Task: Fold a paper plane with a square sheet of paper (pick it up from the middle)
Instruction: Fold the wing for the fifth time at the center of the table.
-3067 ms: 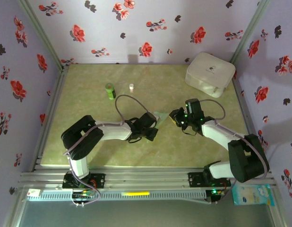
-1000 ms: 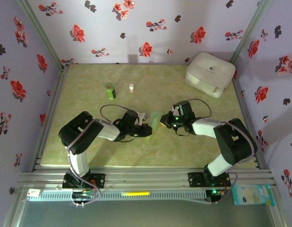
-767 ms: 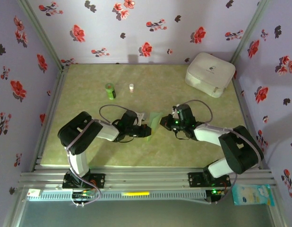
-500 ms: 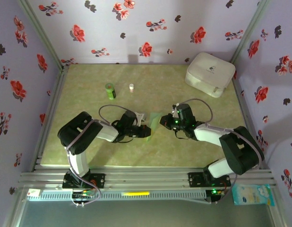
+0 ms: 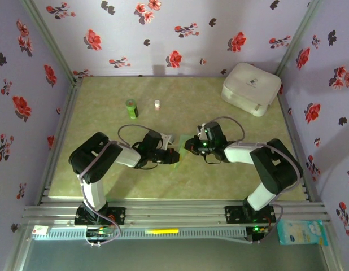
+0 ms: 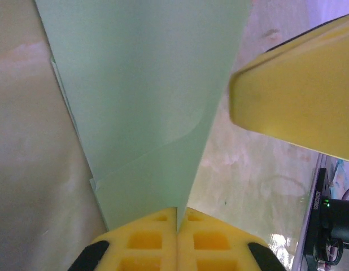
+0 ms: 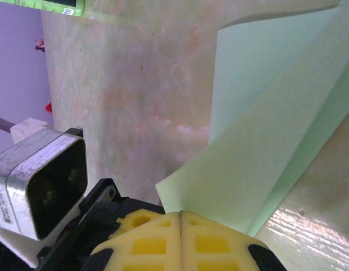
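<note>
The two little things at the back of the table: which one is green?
The small bottle on the left is the green one. The tiny thing just to its right is white and smaller.

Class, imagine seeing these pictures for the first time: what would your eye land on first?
The pale green paper at the centre of the table draws the eye: the left end effector and the right end effector each pinch it, facing each other. Next come the white rounded case at the far right corner and the red-flowered walls.
</note>
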You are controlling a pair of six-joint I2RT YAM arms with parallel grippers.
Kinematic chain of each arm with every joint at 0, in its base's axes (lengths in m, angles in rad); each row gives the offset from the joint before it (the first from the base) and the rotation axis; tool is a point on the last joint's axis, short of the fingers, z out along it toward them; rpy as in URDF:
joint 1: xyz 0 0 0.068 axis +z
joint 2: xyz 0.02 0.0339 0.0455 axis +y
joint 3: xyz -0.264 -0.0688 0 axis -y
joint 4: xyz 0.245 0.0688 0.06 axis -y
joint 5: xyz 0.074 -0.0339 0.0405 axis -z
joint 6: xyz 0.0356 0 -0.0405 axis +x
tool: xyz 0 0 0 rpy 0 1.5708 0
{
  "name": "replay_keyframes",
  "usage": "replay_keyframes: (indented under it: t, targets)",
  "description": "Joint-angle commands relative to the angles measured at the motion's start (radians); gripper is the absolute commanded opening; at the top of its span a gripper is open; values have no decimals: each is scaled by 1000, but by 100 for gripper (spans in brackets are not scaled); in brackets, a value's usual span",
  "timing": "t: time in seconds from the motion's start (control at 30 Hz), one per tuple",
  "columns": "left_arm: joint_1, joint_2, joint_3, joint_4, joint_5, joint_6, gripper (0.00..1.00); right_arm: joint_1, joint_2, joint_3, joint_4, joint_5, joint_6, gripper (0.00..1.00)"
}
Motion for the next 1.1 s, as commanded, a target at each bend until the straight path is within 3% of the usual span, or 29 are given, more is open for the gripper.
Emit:
replay_keyframes:
  t: [0.0, 0.2, 0.5, 0.87, 1.07]
  targets:
    - [14, 52, -9, -130, -8, -1, 0, 6, 27, 27, 21, -24, -27, 3]
    - [17, 68, 10, -146, 5, -14, 0, 6, 53, 35, 27, -25, -32, 4]
    - [21, 81, 28, -189, 10, -15, 0, 4, 59, 8, -11, 96, -28, 4]
    - [22, 88, 29, -201, 15, -17, 0, 5, -7, -22, 21, 31, -37, 5]
    - [22, 90, 30, -199, 15, -23, 0, 7, 37, 0, 59, -20, -28, 5]
